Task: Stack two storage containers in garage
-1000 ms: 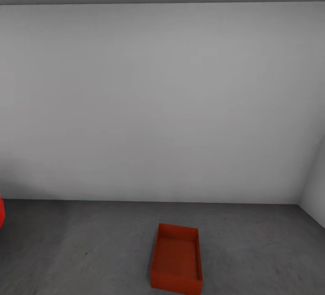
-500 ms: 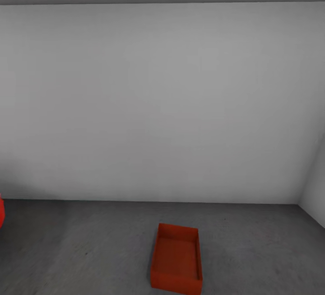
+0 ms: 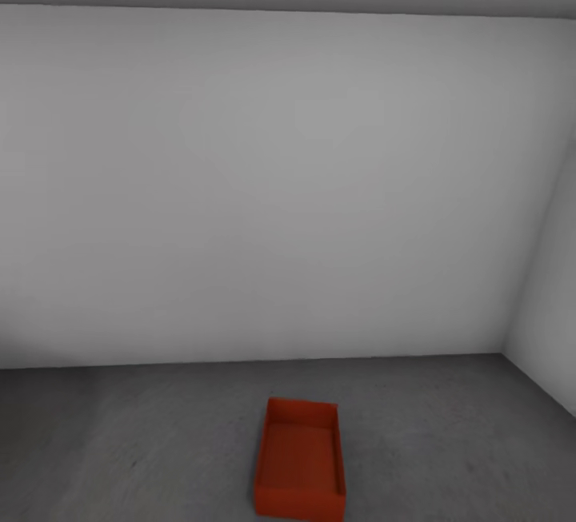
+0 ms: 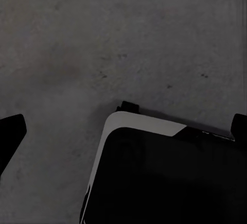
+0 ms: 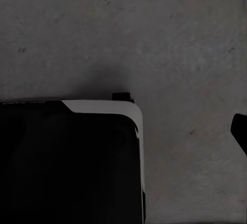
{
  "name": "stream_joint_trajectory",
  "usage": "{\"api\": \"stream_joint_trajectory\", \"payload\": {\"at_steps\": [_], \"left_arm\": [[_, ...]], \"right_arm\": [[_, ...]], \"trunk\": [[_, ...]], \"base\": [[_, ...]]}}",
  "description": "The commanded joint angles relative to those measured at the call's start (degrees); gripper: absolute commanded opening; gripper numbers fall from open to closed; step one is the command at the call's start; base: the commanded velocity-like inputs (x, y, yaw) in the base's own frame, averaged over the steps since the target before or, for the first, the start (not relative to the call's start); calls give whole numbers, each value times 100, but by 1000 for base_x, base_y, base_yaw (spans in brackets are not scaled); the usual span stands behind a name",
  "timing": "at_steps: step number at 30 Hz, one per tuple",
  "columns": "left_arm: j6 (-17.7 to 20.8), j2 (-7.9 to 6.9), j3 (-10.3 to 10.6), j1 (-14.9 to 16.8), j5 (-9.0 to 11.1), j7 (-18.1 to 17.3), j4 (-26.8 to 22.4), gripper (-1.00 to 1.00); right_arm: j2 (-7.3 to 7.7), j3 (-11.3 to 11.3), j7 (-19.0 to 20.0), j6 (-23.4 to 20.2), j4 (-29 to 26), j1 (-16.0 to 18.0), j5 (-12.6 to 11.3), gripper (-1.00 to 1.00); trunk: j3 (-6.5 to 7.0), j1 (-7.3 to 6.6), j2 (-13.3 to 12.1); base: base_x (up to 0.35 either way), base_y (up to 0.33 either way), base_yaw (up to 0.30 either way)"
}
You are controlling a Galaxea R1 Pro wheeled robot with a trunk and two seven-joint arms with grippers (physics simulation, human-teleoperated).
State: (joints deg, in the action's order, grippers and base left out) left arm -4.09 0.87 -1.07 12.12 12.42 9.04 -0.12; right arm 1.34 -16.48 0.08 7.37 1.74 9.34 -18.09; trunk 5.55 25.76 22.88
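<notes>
Black left fingers [image 4: 11,136] spread wide, holding nothing.

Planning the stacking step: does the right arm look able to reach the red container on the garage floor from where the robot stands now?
Probably not yet. The red container sits open on the grey floor ahead with nothing around it, but the right wrist view shows bare concrete and no red, so the arm seems off it.

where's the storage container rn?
Head view: the storage container sits on the dark concrete floor, bottom centre, short of the white back wall, left of the corner.
</notes>
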Motion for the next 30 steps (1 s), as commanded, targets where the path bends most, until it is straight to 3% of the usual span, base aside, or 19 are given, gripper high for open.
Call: {"api": "stream_joint_trajectory", "payload": {"at_steps": [1,15,30], "left_arm": [[-21,1,-7,1,32,10,3,100],[-21,1,-7,1,32,10,4,100],[-21,1,-7,1,32,8,4,100]], "right_arm": [[1,-48,1,29,17,6,-58,100],[6,-50,7,8,17,6,-73,100],[-4,-91,18,-14,13,6,-31,100]], "trunk": [[3,2,4],[77,2,4],[86,2,4]], "base": [[0,0,-231],[0,0,-228],[0,0,-27]]}}
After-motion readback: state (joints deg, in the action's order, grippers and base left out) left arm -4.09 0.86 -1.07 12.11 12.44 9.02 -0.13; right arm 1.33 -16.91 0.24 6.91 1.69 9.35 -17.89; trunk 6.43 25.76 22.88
